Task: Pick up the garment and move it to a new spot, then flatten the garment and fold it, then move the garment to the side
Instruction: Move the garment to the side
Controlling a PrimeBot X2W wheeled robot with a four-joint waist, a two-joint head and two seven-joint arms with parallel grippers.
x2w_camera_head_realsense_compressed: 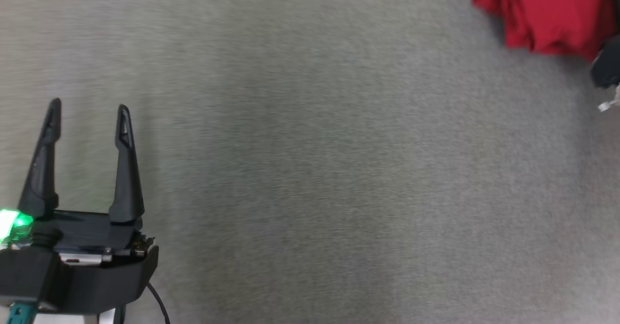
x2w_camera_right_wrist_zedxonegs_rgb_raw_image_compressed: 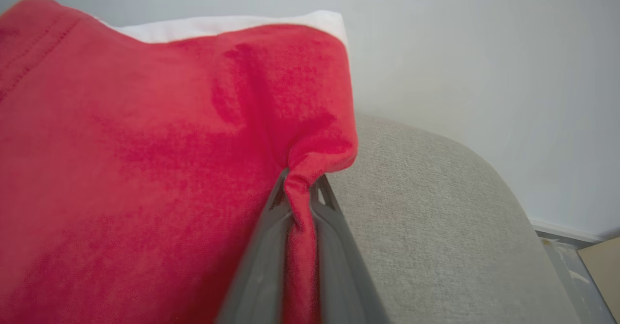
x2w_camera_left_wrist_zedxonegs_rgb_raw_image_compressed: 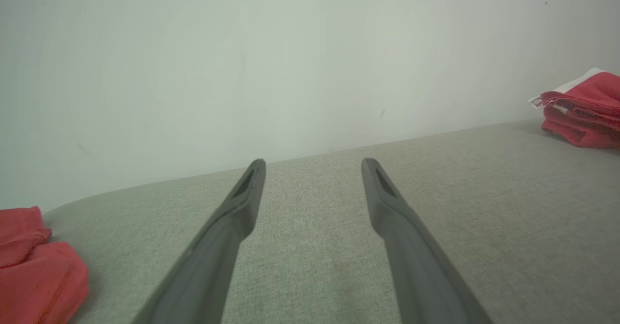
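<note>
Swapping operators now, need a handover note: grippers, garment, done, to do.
Left gripper: open, empty, over the bare grey surface.
Right gripper: shut on a fold of the red garment.
Garment: folded in layers at the far right of the surface.
Done: garment folded, grasp made.
To do: finish moving it aside, let go.
</note>
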